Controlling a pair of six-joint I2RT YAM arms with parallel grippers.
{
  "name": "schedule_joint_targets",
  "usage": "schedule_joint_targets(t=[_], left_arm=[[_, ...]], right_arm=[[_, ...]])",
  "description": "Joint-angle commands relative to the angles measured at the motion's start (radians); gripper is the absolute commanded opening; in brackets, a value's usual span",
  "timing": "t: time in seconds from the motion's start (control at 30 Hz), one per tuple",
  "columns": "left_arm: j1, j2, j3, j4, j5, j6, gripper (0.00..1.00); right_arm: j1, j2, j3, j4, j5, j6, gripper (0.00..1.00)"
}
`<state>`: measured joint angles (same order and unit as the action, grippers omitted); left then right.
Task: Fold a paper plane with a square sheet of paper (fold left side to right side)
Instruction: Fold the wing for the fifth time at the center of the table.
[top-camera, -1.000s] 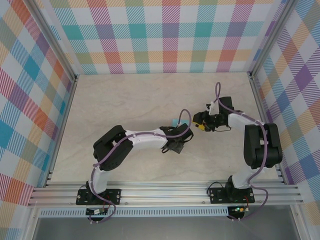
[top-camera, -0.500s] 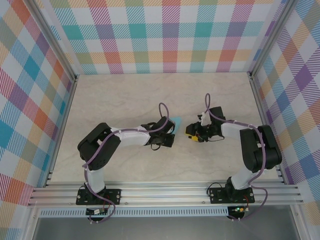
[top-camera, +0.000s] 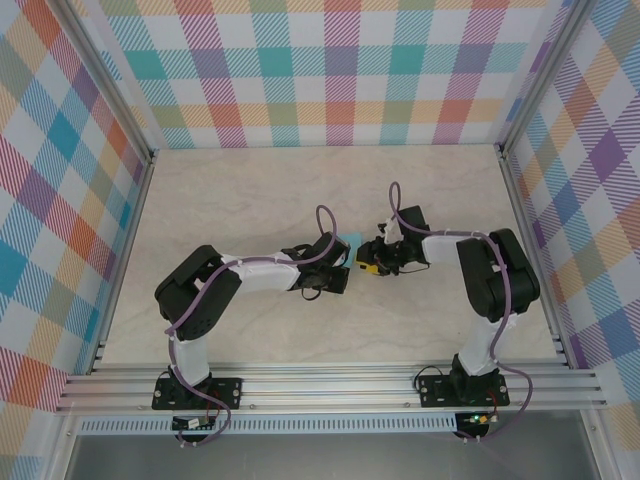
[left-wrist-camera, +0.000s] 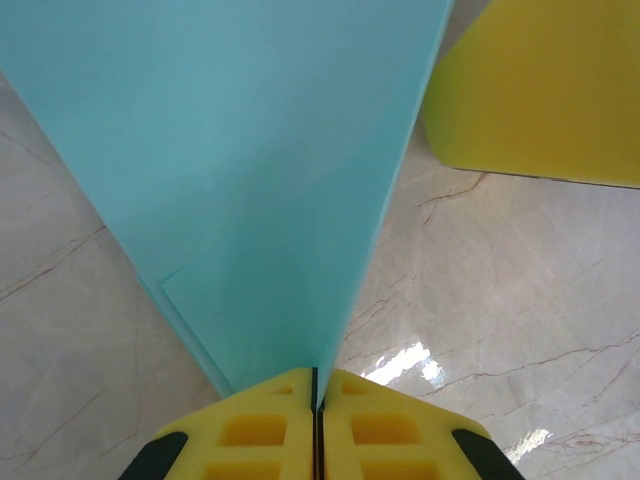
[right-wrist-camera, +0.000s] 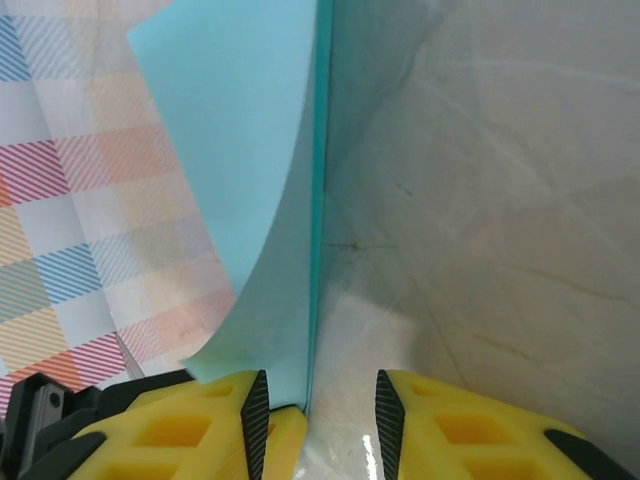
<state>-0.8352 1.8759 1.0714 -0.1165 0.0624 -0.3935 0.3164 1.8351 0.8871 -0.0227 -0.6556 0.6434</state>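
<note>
The turquoise sheet of paper (left-wrist-camera: 250, 180) is a creased, layered shape that widens away from the yellow jaws of my left gripper (left-wrist-camera: 316, 385), which is shut on its narrow end. From above, a small corner of the paper (top-camera: 352, 242) shows between my left gripper (top-camera: 340, 272) and my right gripper (top-camera: 366, 264). In the right wrist view the paper (right-wrist-camera: 260, 200) stands edge-on between the open jaws of my right gripper (right-wrist-camera: 320, 392), close against its left finger (right-wrist-camera: 235, 420). A gap is left to the right finger (right-wrist-camera: 470, 430).
The pale marble tabletop (top-camera: 250, 200) lies inside checked walls with aluminium rails (top-camera: 330, 385) along the near edge. One yellow finger of the right gripper (left-wrist-camera: 540, 90) sits just right of the paper in the left wrist view.
My right gripper has moved left until its open jaws straddle the paper. The left arm drew back to the left a second ago and has held still since.
</note>
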Motion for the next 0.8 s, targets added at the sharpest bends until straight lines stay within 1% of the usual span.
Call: schedule_joint_targets(t=[0.0,0.17,0.4,0.5,0.77], left_arm=[[0.007,-0.016,-0.023,0.013,0.016,-0.007,0.07],[0.006,-0.014,-0.025,0.024,0.032,0.000,0.09],[0.006,-0.015,-0.025,0.028,0.039,0.003,0.17],[0.006,-0.020,-0.027,0.031,0.038,0.001,0.23],[0.006,-0.029,-0.037,0.052,0.045,-0.003,0.28]], right_arm=[[0.009,0.033,0.031,0.017,0.006,0.012,0.33],[0.013,0.068,0.061,0.033,-0.011,0.017,0.32],[0.026,0.095,0.091,0.061,-0.038,0.020,0.32],[0.034,0.105,0.100,0.060,-0.044,0.015,0.32],[0.047,0.126,0.117,0.052,-0.040,0.009,0.33]])
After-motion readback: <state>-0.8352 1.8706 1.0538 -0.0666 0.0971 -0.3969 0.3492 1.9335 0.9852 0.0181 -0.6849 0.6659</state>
